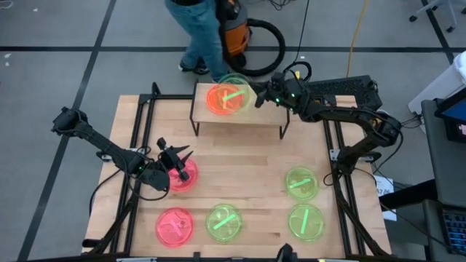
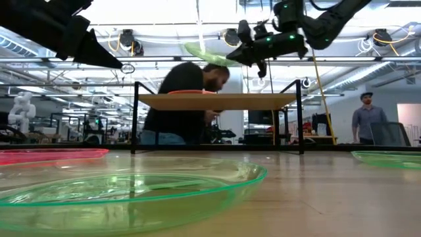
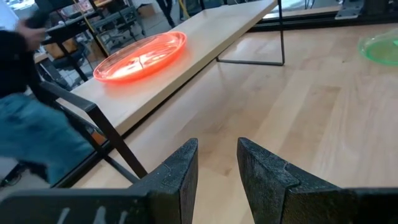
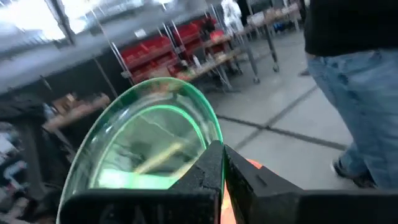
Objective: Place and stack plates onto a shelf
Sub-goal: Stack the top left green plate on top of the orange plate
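On table (image 1: 240, 164): three green plates (image 1: 301, 182), two pink plates (image 1: 175, 225).

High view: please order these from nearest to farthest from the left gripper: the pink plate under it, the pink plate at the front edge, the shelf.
Measured from the left gripper:
1. Round translucent pink plate, directly beneath it.
2. Light-wood shelf on black legs, at the table's back.
3. Second pink plate, at the table's front-left.

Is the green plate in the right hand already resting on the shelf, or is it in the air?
In the air. The right hand holds the green plate tilted, clearly above the shelf and the orange plate.
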Motion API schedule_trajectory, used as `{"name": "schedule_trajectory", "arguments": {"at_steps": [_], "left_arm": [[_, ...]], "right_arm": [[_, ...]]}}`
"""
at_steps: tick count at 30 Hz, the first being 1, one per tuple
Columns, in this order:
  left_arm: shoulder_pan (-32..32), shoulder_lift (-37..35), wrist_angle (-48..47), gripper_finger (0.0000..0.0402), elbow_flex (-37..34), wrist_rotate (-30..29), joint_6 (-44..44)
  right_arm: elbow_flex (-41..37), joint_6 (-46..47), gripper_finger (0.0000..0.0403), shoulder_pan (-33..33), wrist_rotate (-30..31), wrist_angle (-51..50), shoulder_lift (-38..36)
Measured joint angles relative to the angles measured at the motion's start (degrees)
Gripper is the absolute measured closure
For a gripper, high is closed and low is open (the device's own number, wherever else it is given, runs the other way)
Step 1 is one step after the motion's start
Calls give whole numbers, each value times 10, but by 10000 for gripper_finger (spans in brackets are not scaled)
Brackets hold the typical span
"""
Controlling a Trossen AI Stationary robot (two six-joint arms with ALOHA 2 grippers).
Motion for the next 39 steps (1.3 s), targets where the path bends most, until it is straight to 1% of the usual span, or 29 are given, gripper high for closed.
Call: {"name": "schedule_trajectory", "arguments": {"at_steps": [4, 9, 15, 19, 23, 28, 31, 33, 39], "left_arm": [[7, 0, 0, 282, 0, 0, 2], [9, 0, 0, 282, 0, 9, -2], [9, 0, 1, 282, 0, 12, 0], [9, 0, 1, 282, 0, 12, 0], [9, 0, 0, 282, 0, 12, 2], [9, 0, 0, 282, 0, 12, 2], [9, 0, 0, 282, 0, 12, 2], [9, 0, 0, 282, 0, 12, 8], [9, 0, 0, 282, 0, 12, 11]], "right_arm": [[64, -23, 403, -5, -3, -56, 42], [108, -31, 403, -12, -5, -61, 91], [119, -18, 403, -23, -3, -52, 147], [119, -16, 403, -27, -3, -47, 172], [119, -15, 403, -27, -2, -44, 185], [119, -22, 398, -27, -3, -39, 184], [119, -40, 380, -26, -3, -40, 181], [119, -53, 360, -23, -3, -39, 180], [119, -62, 277, -21, -3, -36, 178]]}}
